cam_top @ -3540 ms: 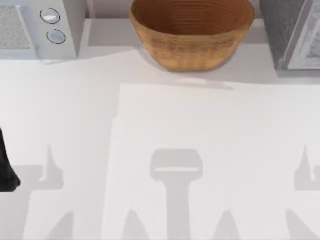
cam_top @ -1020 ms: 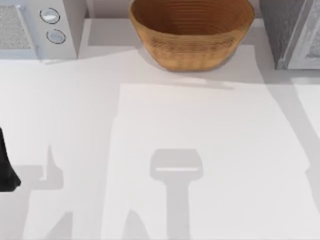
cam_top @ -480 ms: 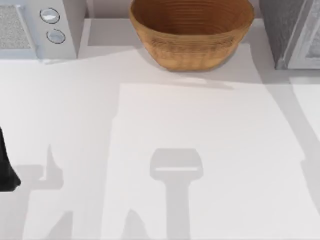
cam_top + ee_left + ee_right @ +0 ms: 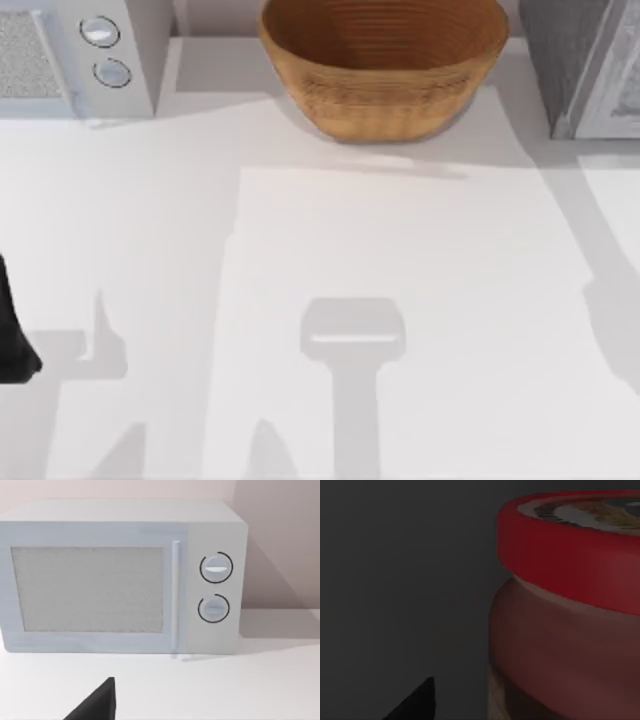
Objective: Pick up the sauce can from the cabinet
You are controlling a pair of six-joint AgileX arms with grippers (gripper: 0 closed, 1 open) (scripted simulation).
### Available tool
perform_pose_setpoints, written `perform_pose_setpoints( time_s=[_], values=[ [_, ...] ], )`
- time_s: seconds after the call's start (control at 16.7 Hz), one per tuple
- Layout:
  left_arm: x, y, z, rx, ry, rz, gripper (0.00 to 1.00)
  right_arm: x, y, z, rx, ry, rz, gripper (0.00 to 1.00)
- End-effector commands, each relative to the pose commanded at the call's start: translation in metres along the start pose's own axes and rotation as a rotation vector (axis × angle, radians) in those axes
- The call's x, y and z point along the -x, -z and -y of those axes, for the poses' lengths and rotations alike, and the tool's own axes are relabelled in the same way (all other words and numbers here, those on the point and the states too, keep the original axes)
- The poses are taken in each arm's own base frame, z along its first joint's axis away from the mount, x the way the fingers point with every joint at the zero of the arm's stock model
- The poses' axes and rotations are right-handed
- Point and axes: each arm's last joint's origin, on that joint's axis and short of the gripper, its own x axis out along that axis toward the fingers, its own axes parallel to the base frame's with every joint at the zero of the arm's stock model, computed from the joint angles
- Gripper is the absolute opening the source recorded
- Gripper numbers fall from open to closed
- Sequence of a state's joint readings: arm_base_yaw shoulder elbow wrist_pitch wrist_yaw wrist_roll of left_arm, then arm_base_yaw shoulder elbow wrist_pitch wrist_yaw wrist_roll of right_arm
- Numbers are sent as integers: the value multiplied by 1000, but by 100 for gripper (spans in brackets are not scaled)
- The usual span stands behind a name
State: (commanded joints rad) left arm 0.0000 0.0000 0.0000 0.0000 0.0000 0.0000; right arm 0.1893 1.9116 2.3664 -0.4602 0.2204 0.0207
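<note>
The sauce can (image 4: 570, 605) stands upright in a dark enclosure, close before the right wrist camera. On the tabletop (image 4: 400, 250), the shadow at the right edge has grown since a moment ago. The left arm (image 4: 12, 330) stays parked at the left edge. I cannot tell whether either arm's fingers are open.

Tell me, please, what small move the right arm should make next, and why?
Probably ease forward a little more. In the right wrist view the sauce can looms close in a dim space but sits off to one side, so centring on it before closing seems wise.
</note>
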Motion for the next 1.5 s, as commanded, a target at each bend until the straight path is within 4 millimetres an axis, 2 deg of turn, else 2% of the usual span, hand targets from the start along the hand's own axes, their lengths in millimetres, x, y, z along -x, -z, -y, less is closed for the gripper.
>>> perform_pose_setpoints(
  time_s=[0.36,1.14,1.5],
  values=[
    [0,0,0,0,0,0,100,-6,1,0,0,0,-1,100],
    [0,0,0,0,0,0,100,-6,1,0,0,0,-1,2],
    [0,0,0,0,0,0,100,-6,1,0,0,0,-1,0]
  ],
)
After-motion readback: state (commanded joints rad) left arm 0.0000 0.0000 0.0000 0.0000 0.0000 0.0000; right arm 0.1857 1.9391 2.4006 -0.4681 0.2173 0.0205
